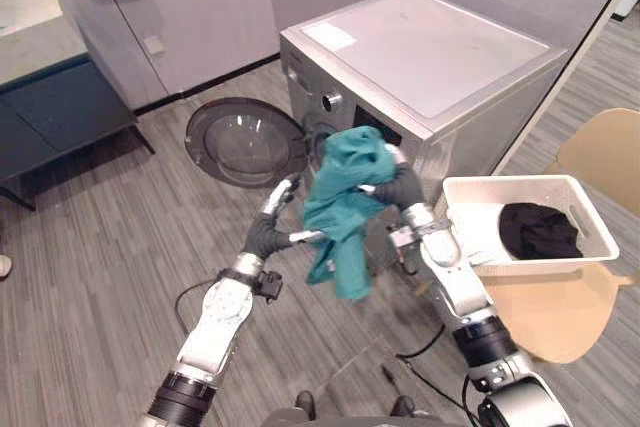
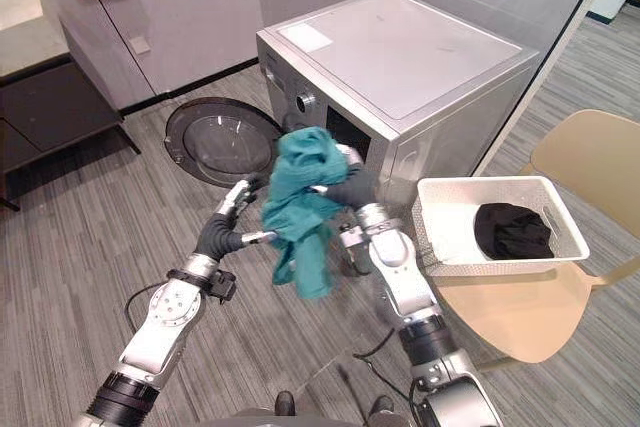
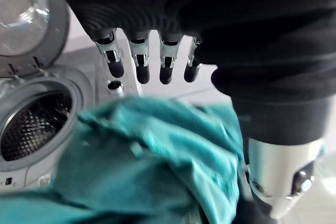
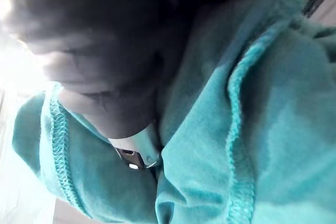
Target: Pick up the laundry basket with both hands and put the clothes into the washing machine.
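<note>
Grey striped plank floor, pale wall panels behind. Silver front-loading washing machine stands at centre. Its round door is swung fully open to the robot's left, and the drum opening is exposed.

Tan wooden chair stands just right of the machine. White laundry basket sits on the chair seat, at the seat's edge nearest the machine. Black garment lies inside the basket, against its right wall.

Teal garment is off the floor, hanging in front of the machine's front panel beside the door opening. It is not inside the drum.

Right hand is at the garment's upper right, fingers curled into the cloth, clamped on it. The cloth bunches round the hand in the right wrist view.

Left hand is at the garment's left edge. Its fingers are straight and spread apart above the cloth; it touches the cloth without a closed grip.
</note>
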`<state>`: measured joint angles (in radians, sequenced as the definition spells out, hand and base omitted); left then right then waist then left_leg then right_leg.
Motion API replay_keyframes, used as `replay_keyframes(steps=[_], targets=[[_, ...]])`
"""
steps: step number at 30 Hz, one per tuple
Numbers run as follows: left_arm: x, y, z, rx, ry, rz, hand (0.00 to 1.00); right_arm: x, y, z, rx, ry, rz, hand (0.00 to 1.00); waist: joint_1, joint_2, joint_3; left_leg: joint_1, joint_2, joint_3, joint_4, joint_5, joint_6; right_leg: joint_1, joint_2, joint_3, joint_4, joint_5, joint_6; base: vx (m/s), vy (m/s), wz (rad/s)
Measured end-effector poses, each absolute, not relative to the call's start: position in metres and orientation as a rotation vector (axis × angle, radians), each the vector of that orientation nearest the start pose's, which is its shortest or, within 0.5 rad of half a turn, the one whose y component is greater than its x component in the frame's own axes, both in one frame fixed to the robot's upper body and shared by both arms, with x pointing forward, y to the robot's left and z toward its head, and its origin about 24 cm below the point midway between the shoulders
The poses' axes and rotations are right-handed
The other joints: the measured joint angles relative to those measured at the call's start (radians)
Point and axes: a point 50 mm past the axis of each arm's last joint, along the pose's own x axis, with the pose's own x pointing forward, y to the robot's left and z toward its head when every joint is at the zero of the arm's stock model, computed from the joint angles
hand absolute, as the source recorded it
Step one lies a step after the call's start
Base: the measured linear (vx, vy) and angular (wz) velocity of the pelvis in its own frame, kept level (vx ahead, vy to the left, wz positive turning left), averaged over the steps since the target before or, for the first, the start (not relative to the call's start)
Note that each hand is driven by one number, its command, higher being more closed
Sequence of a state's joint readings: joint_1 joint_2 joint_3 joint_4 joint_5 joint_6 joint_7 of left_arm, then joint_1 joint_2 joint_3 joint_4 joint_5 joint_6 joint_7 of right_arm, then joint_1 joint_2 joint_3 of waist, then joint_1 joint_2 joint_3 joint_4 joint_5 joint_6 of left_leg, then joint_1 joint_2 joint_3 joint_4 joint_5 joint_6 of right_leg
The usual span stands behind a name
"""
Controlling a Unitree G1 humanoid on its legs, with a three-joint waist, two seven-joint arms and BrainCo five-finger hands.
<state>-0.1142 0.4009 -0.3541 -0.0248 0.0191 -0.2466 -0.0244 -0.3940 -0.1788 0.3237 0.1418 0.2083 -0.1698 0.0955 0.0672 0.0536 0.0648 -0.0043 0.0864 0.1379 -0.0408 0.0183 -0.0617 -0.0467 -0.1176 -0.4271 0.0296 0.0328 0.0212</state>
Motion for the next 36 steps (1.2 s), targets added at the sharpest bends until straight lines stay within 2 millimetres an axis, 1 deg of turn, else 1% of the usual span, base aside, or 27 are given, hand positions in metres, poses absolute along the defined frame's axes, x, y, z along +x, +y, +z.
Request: replay_keyframes(steps=[1, 2, 4, 5, 6, 8, 10, 12, 16, 20, 22, 23, 24, 25, 27, 28, 29, 30, 31, 33, 35, 36], targets=[[0.255, 0.124, 0.079, 0.411, -0.308, -0.442, 0.0, 0.302, -0.077, 0.117, -0.047, -0.339, 0.503, 1.0, 0.0, 0.0, 0.0, 0.0, 0.001, 0.0, -0.005, 0.005, 0.0, -0.002, 0.002, 0.001, -0.002, 0.004, -0.003, -0.11, -0.024, -0.04], [0.255, 0.125, 0.078, 0.45, -0.312, -0.443, 1.0, 0.302, -0.077, 0.116, -0.046, -0.334, 0.513, 1.0, -0.001, 0.0, 0.0, 0.0, 0.005, 0.0, -0.018, 0.014, -0.005, -0.002, 0.009, 0.002, -0.011, 0.012, -0.008, -0.08, -0.024, -0.04], [0.259, 0.124, 0.078, 0.505, -0.319, -0.449, 1.0, 0.302, -0.079, 0.115, -0.046, -0.326, 0.519, 1.0, 0.0, -0.001, 0.0, -0.004, 0.012, -0.001, -0.031, 0.027, -0.009, -0.002, 0.015, 0.002, -0.022, 0.018, -0.01, -0.1, -0.034, -0.01], [0.262, 0.124, 0.079, 0.532, -0.323, -0.448, 1.0, 0.301, -0.076, 0.114, -0.039, -0.321, 0.532, 1.0, -0.001, -0.002, -0.001, -0.006, 0.018, -0.002, -0.033, 0.031, -0.013, -0.002, 0.021, 0.002, -0.029, 0.023, -0.017, -0.07, -0.045, -0.01], [0.263, 0.124, 0.079, 0.544, -0.325, -0.445, 1.0, 0.3, -0.074, 0.114, -0.035, -0.318, 0.542, 0.0, -0.001, -0.004, -0.002, -0.008, 0.021, -0.001, -0.033, 0.033, -0.015, -0.002, 0.027, 0.003, -0.034, 0.026, -0.02, -0.02, -0.038, -0.05], [0.268, 0.127, 0.078, 0.577, -0.324, -0.414, 1.0, 0.297, -0.066, 0.11, -0.004, -0.293, 0.586, 0.0, -0.002, -0.012, -0.007, -0.011, 0.035, 0.0, -0.034, 0.038, -0.023, -0.002, 0.042, 0.005, -0.046, 0.031, -0.027, 0.01, -0.063, -0.06], [0.268, 0.128, 0.074, 0.604, -0.313, -0.415, 1.0, 0.292, -0.058, 0.108, 0.008, -0.28, 0.645, 0.0, -0.005, -0.022, -0.013, -0.015, 0.042, -0.001, -0.034, 0.043, -0.03, -0.002, 0.058, 0.006, -0.054, 0.033, -0.031, 0.04, -0.051, -0.04], [0.268, 0.127, 0.07, 0.601, -0.299, -0.415, 1.0, 0.292, -0.056, 0.107, 0.007, -0.275, 0.654, 0.0, -0.006, -0.024, -0.014, -0.016, 0.048, -0.001, -0.034, 0.044, -0.032, -0.002, 0.065, 0.007, -0.055, 0.033, -0.031, 0.03, -0.021, -0.01], [0.267, 0.12, 0.066, 0.581, -0.291, -0.415, 1.0, 0.291, -0.059, 0.105, 0.014, -0.269, 0.645, 0.0, -0.004, -0.024, -0.014, -0.016, 0.053, -0.002, -0.034, 0.046, -0.036, -0.001, 0.076, 0.008, -0.055, 0.032, -0.032, 0.02, -0.011, 0.0], [0.263, 0.114, 0.062, 0.474, -0.28, -0.345, 1.0, 0.286, -0.07, 0.104, 0.066, -0.279, 0.569, 0.0, 0.0, -0.026, -0.015, -0.006, 0.052, 0.001, -0.043, 0.046, -0.035, 0.003, 0.077, 0.015, -0.055, 0.031, -0.031, 0.0, 0.0, 0.0], [0.259, 0.114, 0.056, 0.408, -0.252, -0.288, 1.0, 0.283, -0.079, 0.1, 0.094, -0.276, 0.51, 0.0, 0.0, -0.029, -0.016, 0.009, 0.052, 0.002, -0.054, 0.048, -0.035, 0.012, 0.078, 0.016, -0.055, 0.028, -0.03, 0.0, 0.0, 0.0], [0.256, 0.12, 0.052, 0.373, -0.226, -0.235, 1.0, 0.28, -0.085, 0.101, 0.103, -0.29, 0.473, 0.0, -0.001, -0.031, -0.017, 0.013, 0.052, 0.003, -0.054, 0.048, -0.035, 0.016, 0.078, 0.016, -0.055, 0.024, -0.03, 0.0, 0.0, 0.0], [0.253, 0.129, 0.047, 0.352, -0.192, -0.181, 1.0, 0.277, -0.091, 0.104, 0.12, -0.309, 0.434, 0.0, -0.003, -0.031, -0.017, 0.018, 0.053, 0.003, -0.057, 0.048, -0.035, 0.019, 0.079, 0.017, -0.055, 0.022, -0.03, 0.0, 0.0, 0.0], [0.251, 0.134, 0.044, 0.346, -0.174, -0.156, 1.0, 0.276, -0.096, 0.104, 0.122, -0.317, 0.406, 0.0, -0.004, -0.031, -0.018, 0.02, 0.053, 0.003, -0.059, 0.048, -0.034, 0.021, 0.079, 0.017, -0.055, 0.021, -0.03, 0.0, 0.0, 0.0], [0.245, 0.156, 0.035, 0.317, -0.113, -0.051, 1.0, 0.276, -0.119, 0.102, 0.103, -0.323, 0.289, 0.0, -0.006, -0.033, -0.019, 0.021, 0.054, 0.004, -0.06, 0.048, -0.034, 0.021, 0.08, 0.019, -0.057, 0.016, -0.026, 0.0, 0.0, 0.0], [0.243, 0.162, 0.033, 0.303, -0.099, -0.02, 1.0, 0.275, -0.125, 0.1, 0.095, -0.317, 0.256, 0.0, -0.004, -0.034, -0.019, 0.021, 0.054, 0.005, -0.06, 0.047, -0.034, 0.021, 0.08, 0.019, -0.058, 0.016, -0.026, 0.0, 0.0, 0.0], [0.239, 0.172, 0.03, 0.281, -0.076, 0.037, 1.0, 0.273, -0.137, 0.095, 0.078, -0.301, 0.2, 0.0, -0.002, -0.035, -0.02, 0.02, 0.054, 0.007, -0.06, 0.047, -0.035, 0.021, 0.081, 0.021, -0.062, 0.016, -0.026, 0.03, 0.009, -0.02], [0.237, 0.176, 0.028, 0.273, -0.064, 0.057, 1.0, 0.271, -0.142, 0.092, 0.072, -0.293, 0.175, 0.0, -0.001, -0.035, -0.02, 0.02, 0.054, 0.007, -0.06, 0.047, -0.035, 0.022, 0.082, 0.021, -0.065, 0.017, -0.026, 0.05, 0.011, -0.01], [0.231, 0.187, 0.023, 0.247, -0.035, 0.118, 1.0, 0.264, -0.157, 0.081, 0.05, -0.256, 0.109, 0.0, -0.001, -0.035, -0.02, 0.019, 0.054, 0.006, -0.06, 0.047, -0.035, 0.021, 0.082, 0.021, -0.067, 0.017, -0.027, 0.05, 0.012, 0.0], [0.228, 0.193, 0.021, 0.235, -0.023, 0.15, 1.0, 0.259, -0.167, 0.072, 0.038, -0.222, 0.061, 0.0, -0.001, -0.035, -0.02, 0.016, 0.054, 0.006, -0.06, 0.047, -0.035, 0.021, 0.082, 0.021, -0.067, 0.017, -0.027, 0.03, 0.01, 0.02], [0.225, 0.197, 0.02, 0.207, -0.014, 0.173, 1.0, 0.25, -0.185, 0.051, 0.016, -0.131, -0.006, 0.0, 0.001, -0.036, -0.019, -0.004, 0.053, -0.005, -0.06, 0.047, -0.035, 0.008, 0.082, 0.011, -0.066, 0.014, -0.023, 0.02, 0.008, 0.11], [0.225, 0.198, 0.02, 0.202, -0.014, 0.178, 1.0, 0.248, -0.19, 0.044, 0.005, -0.1, -0.016, 0.0, 0.002, -0.037, -0.019, -0.015, 0.053, -0.011, -0.06, 0.047, -0.035, 0.002, 0.081, 0.005, -0.066, 0.013, -0.022, 0.01, 0.002, 0.31]])
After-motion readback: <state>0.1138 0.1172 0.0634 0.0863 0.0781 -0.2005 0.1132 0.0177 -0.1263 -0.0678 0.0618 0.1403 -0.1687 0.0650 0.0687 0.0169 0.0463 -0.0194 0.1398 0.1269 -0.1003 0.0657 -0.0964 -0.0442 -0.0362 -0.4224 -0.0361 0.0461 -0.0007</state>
